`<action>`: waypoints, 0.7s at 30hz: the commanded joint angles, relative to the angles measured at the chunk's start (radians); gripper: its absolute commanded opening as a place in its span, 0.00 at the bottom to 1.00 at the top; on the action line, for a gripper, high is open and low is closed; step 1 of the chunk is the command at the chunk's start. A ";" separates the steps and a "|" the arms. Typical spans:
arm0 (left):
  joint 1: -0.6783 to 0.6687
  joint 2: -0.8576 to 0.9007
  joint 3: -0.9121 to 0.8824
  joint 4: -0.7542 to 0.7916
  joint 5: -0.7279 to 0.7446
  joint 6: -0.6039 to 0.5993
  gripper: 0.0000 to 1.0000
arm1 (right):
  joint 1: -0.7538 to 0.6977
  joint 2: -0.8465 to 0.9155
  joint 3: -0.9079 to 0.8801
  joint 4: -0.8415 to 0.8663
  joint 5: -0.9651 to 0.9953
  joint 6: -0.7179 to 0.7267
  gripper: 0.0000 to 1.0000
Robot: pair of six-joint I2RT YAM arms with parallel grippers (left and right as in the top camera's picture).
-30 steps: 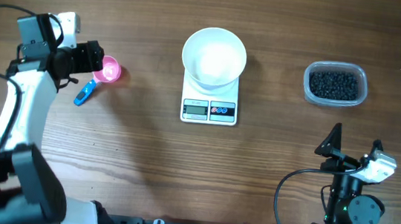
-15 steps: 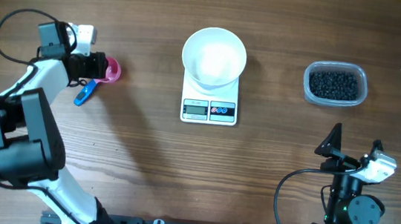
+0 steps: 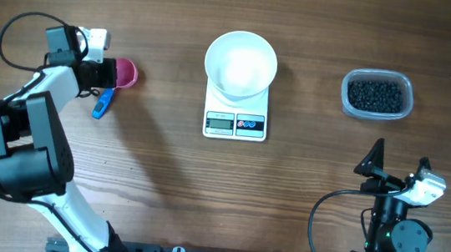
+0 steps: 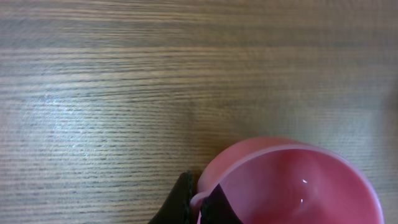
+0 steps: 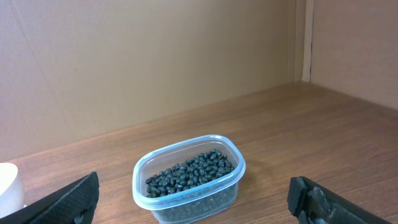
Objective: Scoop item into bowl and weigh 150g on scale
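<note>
At 9 o'clock from the scale, left gripper jaws clamp the pink scoop by its rim, likely light, stiff, slippery; right gripper gapes empty.

Round pink plastic scoop cup is running off the left wrist view's bottom edge, the left gripper showing only dark fingertips. Digits on the grey display of the small flat white scale are coming through too small to read. Round white bowl is getting clipped by the right wrist view's left edge.
</note>
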 commanded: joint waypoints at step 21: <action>-0.173 -0.627 0.047 -0.688 0.153 -1.671 0.04 | 0.005 -0.010 -0.001 0.031 -0.017 0.132 1.00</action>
